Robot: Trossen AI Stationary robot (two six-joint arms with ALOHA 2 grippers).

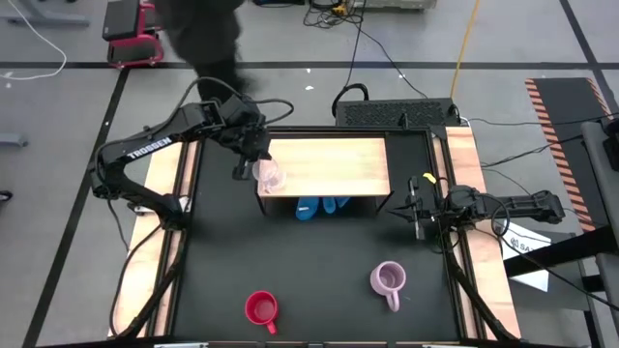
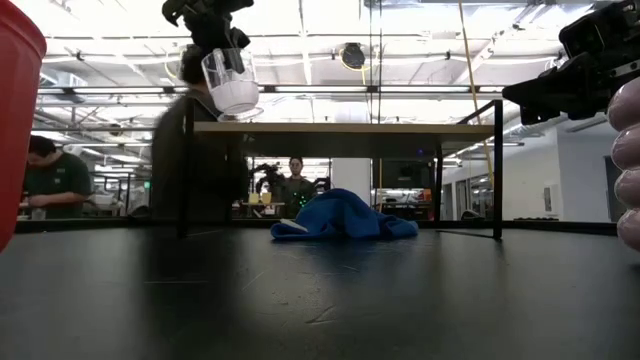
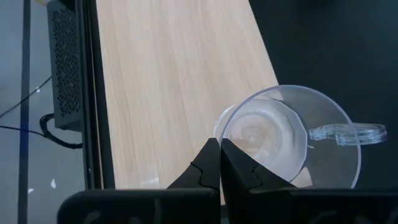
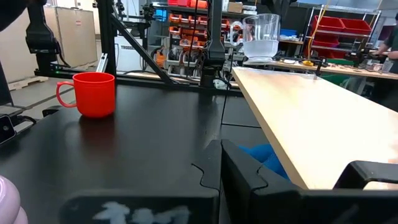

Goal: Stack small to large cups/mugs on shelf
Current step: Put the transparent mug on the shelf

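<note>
Three cups in all. One clear glass cup (image 1: pixel 270 175) hangs just above the left end of the shelf (image 1: pixel 338 164), its rim pinched by the left gripper's (image 3: pixel 220 163) fingers. One red mug (image 1: pixel 260 308) and one lilac mug (image 1: pixel 388 279) stand apart on the near bench (image 1: pixel 319 251). One blue cloth (image 2: pixel 343 217) lies under the shelf. The right gripper (image 4: pixel 219 163) waits right of the shelf, fingers pressed together.

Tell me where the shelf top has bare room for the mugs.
The shelf board is bare from its middle to the right end. Only the left end is crowded: the left pincer holds the clear cup there.
</note>
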